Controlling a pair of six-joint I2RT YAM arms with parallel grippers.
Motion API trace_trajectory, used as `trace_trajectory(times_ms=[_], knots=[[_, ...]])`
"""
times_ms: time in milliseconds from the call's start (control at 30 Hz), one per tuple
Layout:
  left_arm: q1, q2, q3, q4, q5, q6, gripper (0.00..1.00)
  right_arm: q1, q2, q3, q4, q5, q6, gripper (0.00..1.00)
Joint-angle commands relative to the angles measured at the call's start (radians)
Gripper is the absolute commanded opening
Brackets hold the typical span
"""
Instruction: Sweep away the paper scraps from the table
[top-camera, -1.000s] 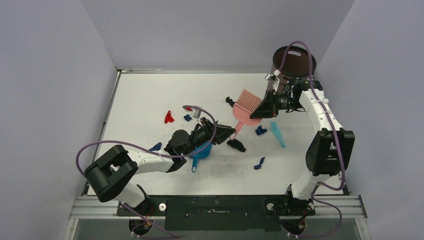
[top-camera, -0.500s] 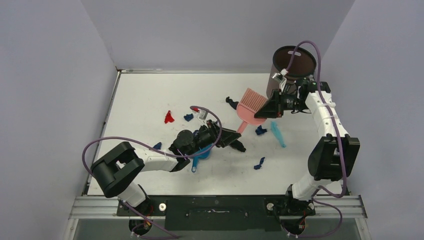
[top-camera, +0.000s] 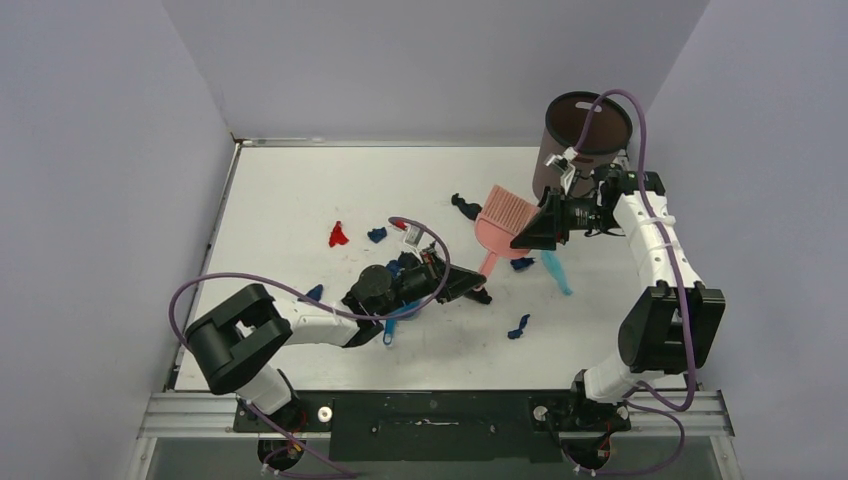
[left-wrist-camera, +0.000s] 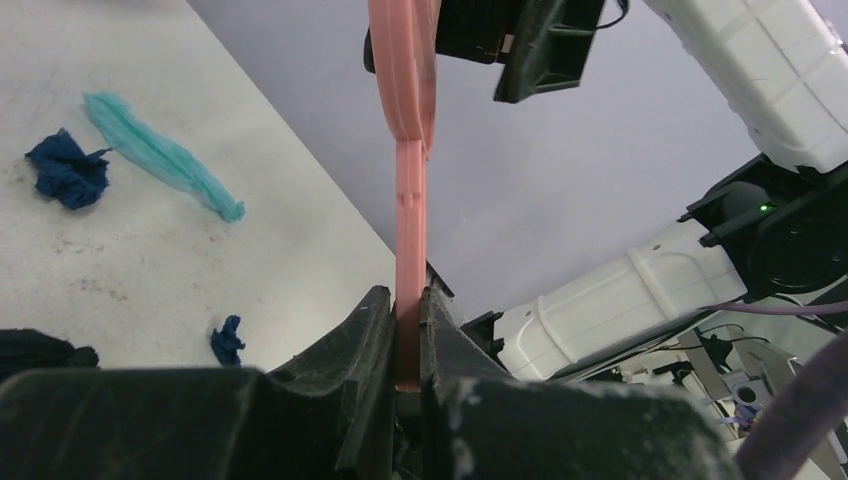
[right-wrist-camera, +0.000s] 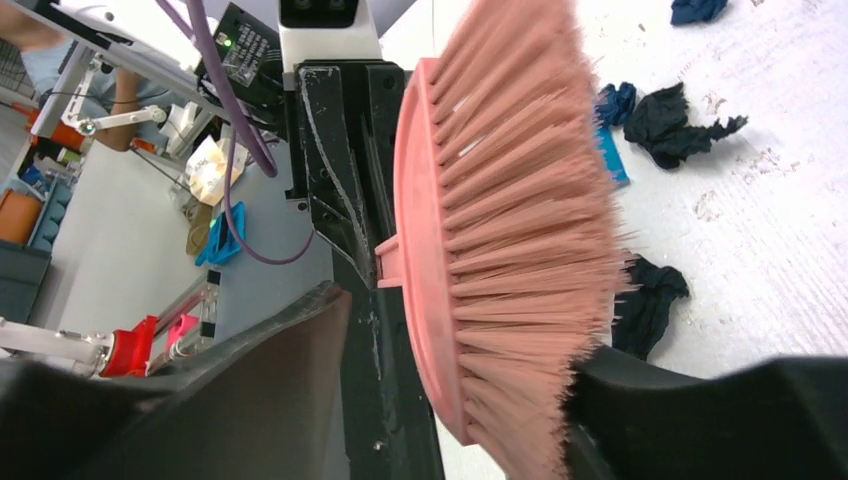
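The pink hand brush (top-camera: 503, 222) hangs above the white table (top-camera: 280, 190) between both arms. My left gripper (top-camera: 466, 285) is shut on the end of its handle; the left wrist view shows the handle (left-wrist-camera: 408, 250) pinched between the jaws (left-wrist-camera: 407, 300). My right gripper (top-camera: 530, 232) is open with its jaws straddling the brush head (right-wrist-camera: 500, 250); one finger (right-wrist-camera: 700, 410) touches the bristles, the other stands off the back. Paper scraps lie around: red (top-camera: 338, 236), dark blue (top-camera: 377, 235), black (top-camera: 465, 206), dark blue (top-camera: 522, 264), a light-blue strip (top-camera: 556, 271), dark blue (top-camera: 517, 328).
A blue dustpan (top-camera: 398, 320) lies under my left arm. A dark brown bin (top-camera: 585, 135) stands at the back right, behind my right arm. Another dark blue scrap (top-camera: 313, 293) lies near the left edge and a black one (top-camera: 482, 295) under the left gripper. Grey-lilac walls surround the table.
My left gripper has slid right and a little nearer, onto the brush handle. The brush head and my right gripper have shifted slightly right and down.
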Motion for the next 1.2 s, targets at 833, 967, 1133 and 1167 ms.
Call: trace_trajectory(times_ms=[833, 967, 1133, 1167], knots=[[-0.072, -0.514, 0.237, -1.429, 0.099, 0.801, 0.00, 0.536, -0.271, 0.049, 0.062, 0.639, -0.441, 0.88], [-0.083, -0.536, 0.241, -1.378, 0.076, 0.827, 0.00, 0.592, -0.195, 0.059, 0.055, 0.612, -0.407, 0.78], [-0.087, -0.582, 0.224, -1.314, 0.018, 0.828, 0.00, 0.640, -0.100, 0.093, -0.058, 0.600, -0.437, 0.20], [-0.088, -0.594, 0.218, -1.305, 0.005, 0.830, 0.00, 0.641, -0.087, 0.094, -0.067, 0.600, -0.414, 0.13]])
